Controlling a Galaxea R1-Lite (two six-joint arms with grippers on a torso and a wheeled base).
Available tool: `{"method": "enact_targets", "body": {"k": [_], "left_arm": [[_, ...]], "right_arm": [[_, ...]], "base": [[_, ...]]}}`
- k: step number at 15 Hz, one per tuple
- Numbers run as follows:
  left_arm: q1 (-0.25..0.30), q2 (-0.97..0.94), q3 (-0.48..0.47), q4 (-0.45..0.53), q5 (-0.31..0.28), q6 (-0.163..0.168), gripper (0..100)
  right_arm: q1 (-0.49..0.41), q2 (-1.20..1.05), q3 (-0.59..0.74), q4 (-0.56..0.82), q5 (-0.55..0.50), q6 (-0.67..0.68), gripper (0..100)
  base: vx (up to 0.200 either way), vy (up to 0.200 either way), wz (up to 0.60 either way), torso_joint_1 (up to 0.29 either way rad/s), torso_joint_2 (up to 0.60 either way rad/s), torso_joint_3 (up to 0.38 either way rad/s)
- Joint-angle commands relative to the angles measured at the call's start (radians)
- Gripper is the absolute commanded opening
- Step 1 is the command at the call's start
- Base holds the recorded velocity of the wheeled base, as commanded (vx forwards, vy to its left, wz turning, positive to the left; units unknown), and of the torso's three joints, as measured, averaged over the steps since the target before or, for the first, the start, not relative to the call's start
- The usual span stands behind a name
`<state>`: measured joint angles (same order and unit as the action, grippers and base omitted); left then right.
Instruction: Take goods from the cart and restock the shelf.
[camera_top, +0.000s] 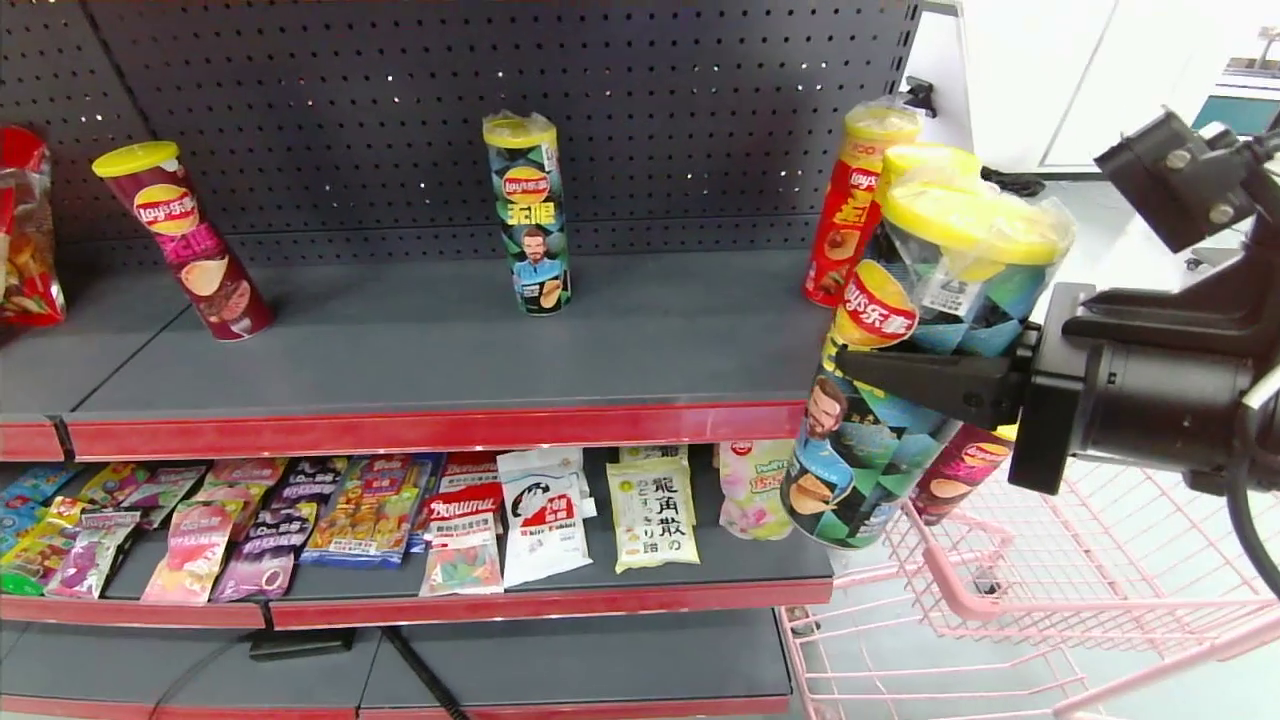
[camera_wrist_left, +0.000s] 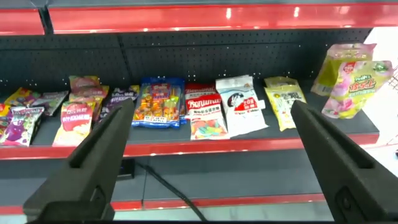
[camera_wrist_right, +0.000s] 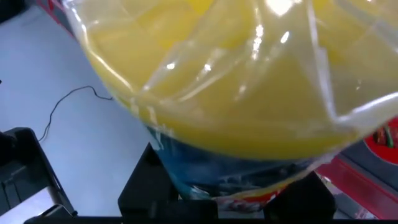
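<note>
My right gripper (camera_top: 905, 385) is shut on a blue-and-green chip can (camera_top: 860, 470) with a yellow lid, holding it tilted in the air off the right end of the shelf, above the pink cart (camera_top: 1000, 600). In the right wrist view the can's plastic-wrapped yellow lid (camera_wrist_right: 236, 93) sits close up, with a black finger (camera_wrist_right: 146, 193) beside the can. On the upper shelf (camera_top: 450, 350) stand a matching blue can (camera_top: 530, 215), a maroon can (camera_top: 185, 240) leaning at the left, and a red can (camera_top: 850, 210) at the right end. My left gripper (camera_wrist_left: 211, 155) is open and faces the lower shelf.
Another maroon can (camera_top: 960, 470) lies in the cart behind the held one. The lower shelf (camera_top: 560, 600) carries a row of snack bags (camera_wrist_left: 236, 106). A red bag (camera_top: 25, 230) sits at the upper shelf's far left. There are wide bare gaps between the upper shelf's cans.
</note>
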<state>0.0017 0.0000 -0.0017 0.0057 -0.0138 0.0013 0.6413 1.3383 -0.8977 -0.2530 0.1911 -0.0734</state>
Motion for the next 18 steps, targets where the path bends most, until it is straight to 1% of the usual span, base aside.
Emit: {"method": "enact_targets", "body": {"k": [1, 3, 7, 11, 15, 18], "left_arm": [[0.000, 0.002, -0.001, 0.000, 0.000, 0.000, 100], [0.000, 0.002, 0.000, 0.000, 0.000, 0.000, 100], [0.000, 0.002, 0.000, 0.000, 0.000, 0.000, 100], [0.000, 0.000, 0.000, 0.000, 0.000, 0.000, 100], [0.000, 0.002, 0.000, 0.000, 0.000, 0.000, 100], [0.000, 0.002, 0.000, 0.000, 0.000, -0.001, 100]], "right_arm": [[0.003, 0.005, 0.013, -0.015, 0.001, -0.003, 0], [0.000, 0.013, 0.036, -0.071, -0.001, -0.032, 0], [0.003, 0.005, 0.060, -0.071, 0.013, -0.039, 0], [-0.002, -0.001, 0.054, -0.072, 0.011, -0.037, 0], [-0.015, -0.004, 0.057, -0.072, 0.011, -0.037, 0], [-0.015, -0.002, 0.057, -0.072, 0.010, -0.037, 0]], "base": [[0.000, 0.200, 0.00, -0.007, 0.00, 0.007], [0.000, 0.200, 0.00, 0.017, 0.01, 0.000], [0.000, 0.200, 0.00, 0.000, 0.00, 0.002], [0.000, 0.200, 0.00, 0.002, 0.01, 0.006], [0.000, 0.000, 0.00, 0.000, 0.00, 0.000], [0.200, 0.000, 0.00, 0.001, 0.00, 0.002]]}}
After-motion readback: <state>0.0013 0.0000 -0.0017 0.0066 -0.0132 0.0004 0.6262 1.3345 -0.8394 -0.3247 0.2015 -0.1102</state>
